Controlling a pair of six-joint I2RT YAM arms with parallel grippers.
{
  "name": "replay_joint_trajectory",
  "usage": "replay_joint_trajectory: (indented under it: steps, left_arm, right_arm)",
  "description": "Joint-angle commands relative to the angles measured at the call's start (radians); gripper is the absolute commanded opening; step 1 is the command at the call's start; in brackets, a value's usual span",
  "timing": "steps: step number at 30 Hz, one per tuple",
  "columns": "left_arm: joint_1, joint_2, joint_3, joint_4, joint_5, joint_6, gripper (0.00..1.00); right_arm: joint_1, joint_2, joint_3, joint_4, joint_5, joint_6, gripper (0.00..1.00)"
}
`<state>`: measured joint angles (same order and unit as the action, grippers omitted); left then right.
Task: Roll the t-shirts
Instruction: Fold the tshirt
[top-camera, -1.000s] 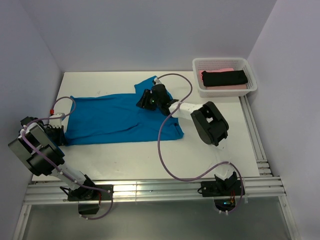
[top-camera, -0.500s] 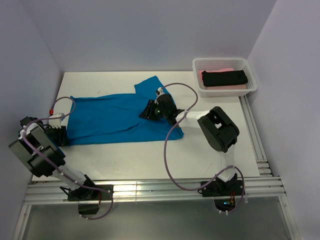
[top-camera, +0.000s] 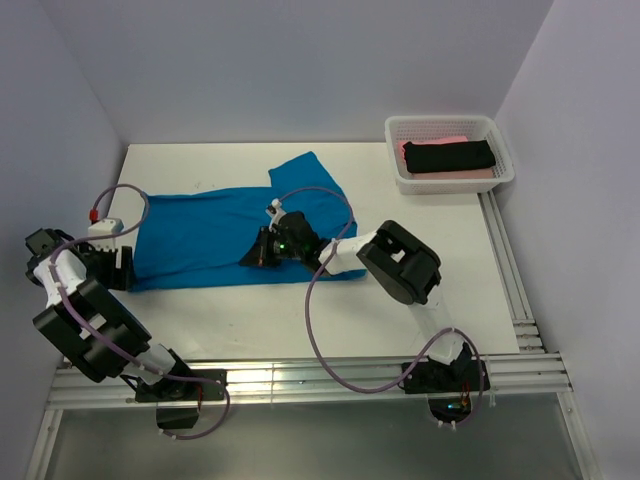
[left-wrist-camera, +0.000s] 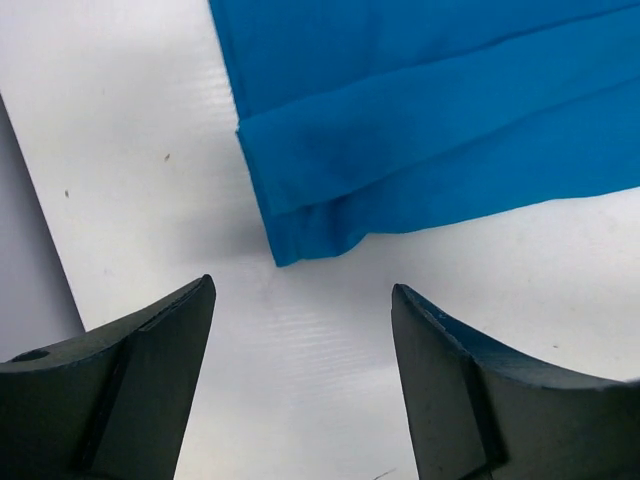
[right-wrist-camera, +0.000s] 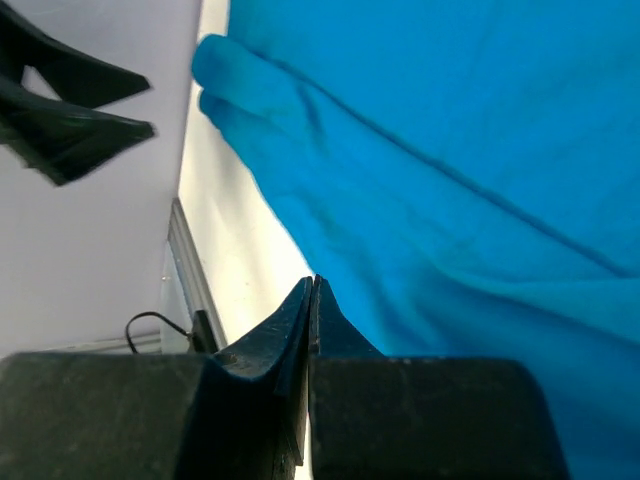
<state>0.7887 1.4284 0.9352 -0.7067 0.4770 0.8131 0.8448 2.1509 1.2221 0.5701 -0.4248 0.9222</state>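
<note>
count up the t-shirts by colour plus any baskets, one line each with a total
bright blue cloth t-shirt, spread on the table: 1
black folded cloth t-shirt, in the basket: 1
pink folded cloth t-shirt, under the black one: 1
white plastic mesh basket: 1
total: 4

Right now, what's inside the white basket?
A black t-shirt lies on top of a pink t-shirt inside the white basket. Anything beneath the pink one, and the basket floor, is covered.
</note>
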Motion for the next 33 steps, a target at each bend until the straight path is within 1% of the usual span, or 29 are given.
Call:
replay_joint_trajectory:
  steps: [1,6,9,11,17,21,24,27,30,33]
  left_arm:
    - [-0.008,-0.022,0.06,-0.085,0.104,0.052,0.76]
    - [-0.084,0.007,0.031,-0.033,0.095,0.057,0.72]
    - [-0.094,0.0,-0.002,0.007,0.129,0.112,0.71]
    - [-0.094,-0.003,-0.024,0.026,0.149,0.156,0.67]
    - [-0.092,-0.016,-0.073,0.076,0.157,0.303,0.52]
    - [-0.089,-0.069,-0.139,0.212,0.124,0.351,0.54]
    - [-0.091,-0.085,-0.174,0.265,0.092,0.382,0.54]
    - [-0.086,-0.045,-0.154,0.276,0.074,0.399,0.54]
    - [-0.069,0.004,-0.118,0.259,0.075,0.416,0.51]
    - [-0.063,0.044,-0.098,0.248,0.071,0.44,0.45]
  right_arm:
    - [0.01,0.055,0.043,0.076,-0.028,0.033,0.0]
    - [0.027,0.104,0.05,0.063,-0.022,0.046,0.0]
    - [0.03,0.118,0.056,0.005,-0.005,0.032,0.0]
    - [0.028,0.121,0.05,-0.034,0.009,0.023,0.0]
    - [0.017,0.116,0.002,-0.027,-0.008,0.024,0.0]
    - [0.016,0.118,-0.006,-0.027,-0.015,0.038,0.0]
    - [0.016,0.115,-0.001,-0.039,-0.019,0.037,0.0]
    - [0.016,0.115,0.013,-0.064,-0.017,0.029,0.0]
    - [0.017,0.112,0.022,-0.079,-0.014,0.024,0.0]
    - [0.016,0.116,0.03,-0.076,-0.015,0.033,0.0]
